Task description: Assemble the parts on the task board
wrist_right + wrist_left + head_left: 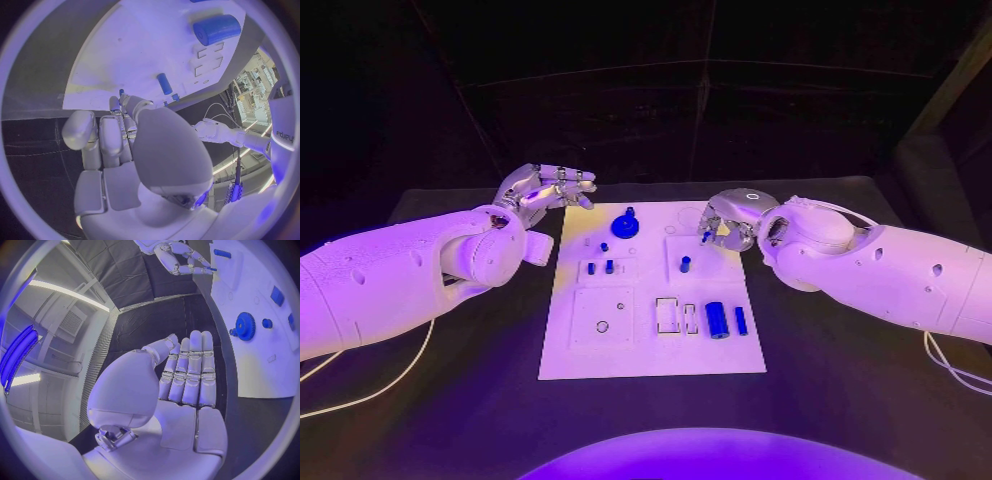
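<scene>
Assembly looks under way: on the task board [574, 350] a gear [626, 226] sits seated and small pegs stand upright, while a cylinder [717, 319] and bar lie loose. Left hand [548, 187] hovers empty, fingers apart, beside the board; right hand [730, 220] pinches something small and blue.

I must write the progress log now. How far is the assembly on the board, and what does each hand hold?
Looks done so far: the gear stands at the board's far end, and small pegs stand mid-board. In hand: the right hand seems to pinch a small blue part over the far right corner; the left hand holds nothing, beside the far left corner. Left: the cylinder and bar lie loose near the front.
</scene>
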Available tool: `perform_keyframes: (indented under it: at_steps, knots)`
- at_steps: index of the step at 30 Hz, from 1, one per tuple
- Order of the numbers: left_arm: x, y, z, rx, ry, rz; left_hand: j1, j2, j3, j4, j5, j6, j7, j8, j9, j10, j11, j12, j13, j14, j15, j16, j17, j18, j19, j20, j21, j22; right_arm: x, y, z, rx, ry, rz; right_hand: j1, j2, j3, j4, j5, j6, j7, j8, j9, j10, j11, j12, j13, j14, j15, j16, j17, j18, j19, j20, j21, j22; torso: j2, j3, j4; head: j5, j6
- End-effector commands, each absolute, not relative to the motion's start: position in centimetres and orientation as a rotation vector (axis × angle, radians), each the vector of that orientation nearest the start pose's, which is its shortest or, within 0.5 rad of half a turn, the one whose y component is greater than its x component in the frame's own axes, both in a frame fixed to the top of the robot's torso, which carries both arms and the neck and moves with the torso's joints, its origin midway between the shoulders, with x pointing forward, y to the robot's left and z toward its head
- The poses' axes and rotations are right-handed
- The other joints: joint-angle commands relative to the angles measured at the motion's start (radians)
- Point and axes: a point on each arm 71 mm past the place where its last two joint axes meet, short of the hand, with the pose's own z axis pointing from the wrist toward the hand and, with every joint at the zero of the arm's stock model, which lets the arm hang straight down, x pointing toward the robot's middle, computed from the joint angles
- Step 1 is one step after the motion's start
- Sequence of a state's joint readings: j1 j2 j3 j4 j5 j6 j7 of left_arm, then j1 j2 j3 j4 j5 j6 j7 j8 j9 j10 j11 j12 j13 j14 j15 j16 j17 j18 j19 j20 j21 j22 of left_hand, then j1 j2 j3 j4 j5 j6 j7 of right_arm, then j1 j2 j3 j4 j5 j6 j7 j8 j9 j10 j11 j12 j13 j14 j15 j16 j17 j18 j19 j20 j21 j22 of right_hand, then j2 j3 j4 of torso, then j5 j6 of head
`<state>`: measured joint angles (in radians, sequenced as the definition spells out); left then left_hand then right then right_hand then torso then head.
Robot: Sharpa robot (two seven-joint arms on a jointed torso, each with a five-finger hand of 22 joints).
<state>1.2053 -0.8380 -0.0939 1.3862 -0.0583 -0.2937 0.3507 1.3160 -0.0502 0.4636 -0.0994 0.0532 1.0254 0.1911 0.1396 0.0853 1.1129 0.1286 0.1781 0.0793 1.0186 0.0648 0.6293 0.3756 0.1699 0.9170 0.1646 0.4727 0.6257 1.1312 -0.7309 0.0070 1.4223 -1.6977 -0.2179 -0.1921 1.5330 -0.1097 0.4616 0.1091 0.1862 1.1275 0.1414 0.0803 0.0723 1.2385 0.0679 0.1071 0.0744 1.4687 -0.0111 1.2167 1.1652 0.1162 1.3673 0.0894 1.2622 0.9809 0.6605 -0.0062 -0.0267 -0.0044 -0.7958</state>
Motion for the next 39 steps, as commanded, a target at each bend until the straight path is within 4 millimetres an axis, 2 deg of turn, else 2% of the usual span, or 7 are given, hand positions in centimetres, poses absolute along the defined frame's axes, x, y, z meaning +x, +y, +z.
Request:
perform_keyframes:
  at_steps: [1,7,16,22,26,28,39]
  knots:
    - [50.7,24.9,-20.4,-1.107,1.477,-1.387,-0.002,0.002,-0.003,-0.002,-0.003,-0.005,0.001,0.004,-0.002,-0.010,0.000,0.005,-0.002,0.007,0.000,-0.006,-0.002,0.010,0.002,0.001,-0.005,-0.001,49.3,-17.3,-20.5,-0.292,1.657,0.495,-0.010,-0.002,0.007,0.000,-0.004,0.008,0.000,-0.004,0.002,0.009,0.000,-0.006,0.002,0.032,-0.005,0.002,-0.001,-0.009,-0.001,0.000,0.004,0.001,0.001,-0.0003,0.0000,0.000,-0.001]
    - [50.8,24.9,-20.5,-1.107,1.480,-1.386,-0.002,0.002,-0.003,-0.002,-0.003,-0.005,0.001,0.004,-0.002,-0.010,0.000,0.005,-0.002,0.007,0.000,-0.006,-0.002,0.010,0.002,0.001,-0.005,-0.001,48.1,-16.8,-19.6,-0.283,1.620,0.546,-0.016,-0.005,0.012,-0.005,-0.003,0.009,0.001,-0.004,0.002,0.010,0.000,-0.008,0.002,0.033,-0.006,0.006,0.003,-0.010,0.001,-0.001,0.006,0.006,0.000,-0.0003,0.0001,0.002,-0.003]
    - [50.8,24.7,-20.5,-1.105,1.483,-1.389,-0.002,0.001,-0.004,-0.003,-0.003,-0.007,0.003,0.004,-0.002,-0.012,0.001,0.005,-0.002,0.007,0.001,-0.010,-0.004,0.010,0.001,0.002,-0.006,-0.003,45.8,-13.4,-18.4,-0.326,1.591,0.658,-0.019,-0.007,0.015,-0.009,-0.003,0.010,0.001,-0.004,0.002,0.012,0.000,-0.009,0.002,0.033,-0.007,0.008,0.005,-0.010,0.001,-0.001,0.008,0.008,0.000,-0.0015,0.0034,0.018,-0.002]
    - [50.8,24.4,-20.5,-1.102,1.485,-1.395,-0.002,0.000,-0.005,-0.004,-0.003,-0.009,0.004,0.003,-0.003,-0.014,0.002,0.005,-0.003,0.007,0.001,-0.011,-0.005,0.010,0.000,0.002,-0.007,-0.004,45.3,-10.6,-18.3,-0.367,1.586,0.729,-0.023,-0.007,0.020,-0.013,-0.004,0.012,0.000,-0.004,0.002,0.013,-0.001,-0.010,0.003,0.033,-0.007,0.010,0.006,-0.010,0.001,-0.002,0.008,0.008,0.000,-0.0020,0.0026,0.060,0.004]
    - [50.8,24.2,-20.5,-1.100,1.486,-1.401,-0.002,0.000,-0.005,-0.004,-0.003,-0.009,0.004,0.003,-0.003,-0.014,0.002,0.005,-0.003,0.007,0.001,-0.011,-0.005,0.010,0.000,0.002,-0.007,-0.004,45.1,-9.2,-18.4,-0.393,1.590,0.758,-0.025,-0.007,0.023,-0.016,-0.003,0.012,0.000,-0.004,0.002,0.014,-0.001,-0.011,0.003,0.033,-0.007,0.010,0.005,-0.010,0.001,-0.002,0.008,0.007,0.001,-0.0017,0.0031,0.077,-0.002]
    - [50.8,24.1,-20.5,-1.099,1.487,-1.402,-0.002,0.000,-0.005,-0.004,-0.003,-0.009,0.004,0.003,-0.003,-0.014,0.002,0.005,-0.003,0.007,0.001,-0.011,-0.005,0.010,0.000,0.002,-0.007,-0.004,44.8,-8.1,-18.5,-0.437,1.583,0.767,-0.026,-0.007,0.024,-0.017,-0.003,0.011,0.001,-0.005,0.002,0.013,0.000,-0.012,0.003,0.033,-0.007,0.009,0.005,-0.010,0.001,-0.002,0.008,0.007,0.001,-0.0009,-0.0004,0.100,-0.002]
    - [50.8,23.6,-20.4,-1.093,1.493,-1.409,-0.003,-0.001,-0.007,-0.004,-0.003,-0.010,0.006,0.003,-0.003,-0.015,0.003,0.006,-0.003,0.008,0.002,-0.013,-0.007,0.010,0.000,0.003,-0.008,-0.005,42.5,-4.9,-21.7,-0.578,1.628,0.780,-0.029,-0.007,0.026,-0.019,-0.003,0.011,0.001,-0.005,0.002,0.013,0.000,-0.013,0.003,0.033,-0.007,0.009,0.004,-0.010,0.000,-0.002,0.008,0.006,0.001,-0.0002,0.0009,0.132,-0.018]
